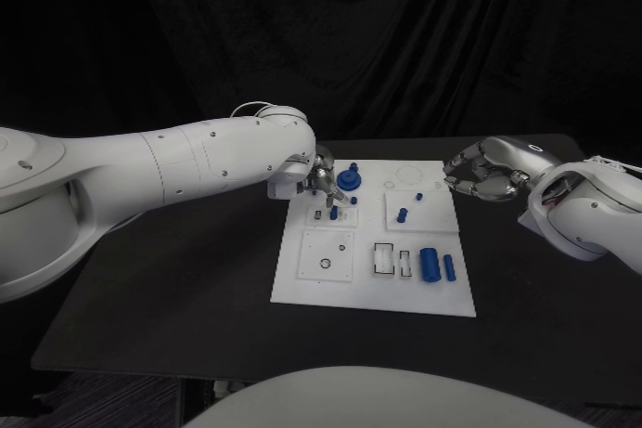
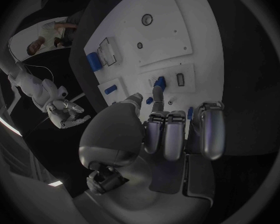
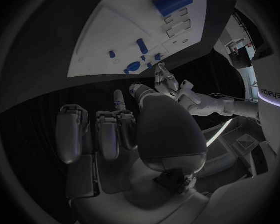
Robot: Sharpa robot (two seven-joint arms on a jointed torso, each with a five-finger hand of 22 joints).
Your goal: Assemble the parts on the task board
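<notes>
The task board (image 1: pixel 301 284) lies mid-desk (image 1: pixel 160 298), dark margin on every side. The left hand (image 1: pixel 318 179) sits over the board's far-left corner, fingers (image 2: pixel 157 87) closed above a small blue part (image 2: pixel 160 80). The right hand (image 1: pixel 484 171) hangs off the far-right edge, fingers curled, holding nothing.

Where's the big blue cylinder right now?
In the head view, the cylinder lies at the board's near right corner, between a white slot and a thinner blue pin.
</notes>
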